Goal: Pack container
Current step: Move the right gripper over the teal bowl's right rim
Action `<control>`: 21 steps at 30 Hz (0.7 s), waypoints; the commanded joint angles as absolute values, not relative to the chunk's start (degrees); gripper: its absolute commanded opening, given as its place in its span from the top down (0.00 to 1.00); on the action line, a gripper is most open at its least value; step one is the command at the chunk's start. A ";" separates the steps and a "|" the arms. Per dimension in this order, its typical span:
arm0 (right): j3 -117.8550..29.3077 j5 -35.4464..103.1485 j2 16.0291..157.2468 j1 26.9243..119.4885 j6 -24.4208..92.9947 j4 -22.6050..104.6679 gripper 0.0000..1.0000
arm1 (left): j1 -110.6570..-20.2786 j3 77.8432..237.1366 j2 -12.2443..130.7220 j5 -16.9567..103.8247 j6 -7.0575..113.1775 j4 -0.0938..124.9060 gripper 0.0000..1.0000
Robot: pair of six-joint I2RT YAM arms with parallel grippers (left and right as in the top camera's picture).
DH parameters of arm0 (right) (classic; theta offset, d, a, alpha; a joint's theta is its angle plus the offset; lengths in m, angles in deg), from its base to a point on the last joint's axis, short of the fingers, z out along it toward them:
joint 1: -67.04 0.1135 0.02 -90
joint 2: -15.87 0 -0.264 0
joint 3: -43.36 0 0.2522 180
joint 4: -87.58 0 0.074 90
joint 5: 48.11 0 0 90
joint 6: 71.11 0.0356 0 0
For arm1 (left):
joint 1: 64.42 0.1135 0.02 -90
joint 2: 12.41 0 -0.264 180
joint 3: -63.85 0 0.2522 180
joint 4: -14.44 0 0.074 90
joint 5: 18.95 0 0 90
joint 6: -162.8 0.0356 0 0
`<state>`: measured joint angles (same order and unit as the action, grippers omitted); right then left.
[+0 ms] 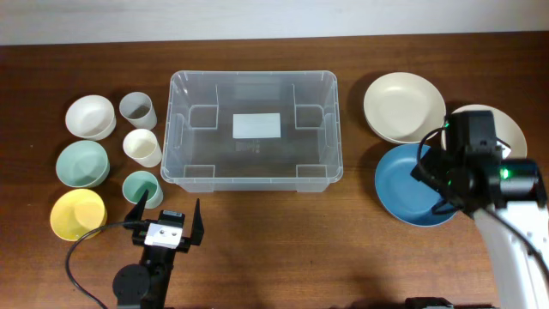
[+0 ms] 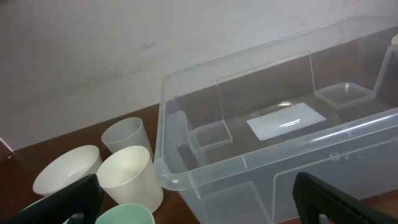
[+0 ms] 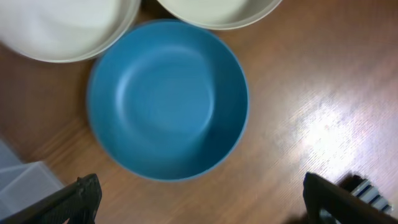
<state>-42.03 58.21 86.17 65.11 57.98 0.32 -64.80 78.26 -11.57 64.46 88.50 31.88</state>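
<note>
The container, a large clear plastic bin with a white label on its base, stands empty at the table's middle. My left gripper is open just in front of its near left corner, beside a green cup. In the left wrist view the container's rim fills the right side, and the left gripper holds nothing. My right gripper hovers open over the right part of a blue plate. In the right wrist view the blue plate lies ahead of the empty right gripper.
Left of the bin are a white bowl, grey cup, cream cup, green bowl and yellow bowl. Two cream plates lie at the right, behind the blue one.
</note>
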 commanded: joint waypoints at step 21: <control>-24.05 26.41 90.60 32.04 30.09 18.57 0.01 | -64.45 78.13 -11.96 64.85 89.38 32.21 0.00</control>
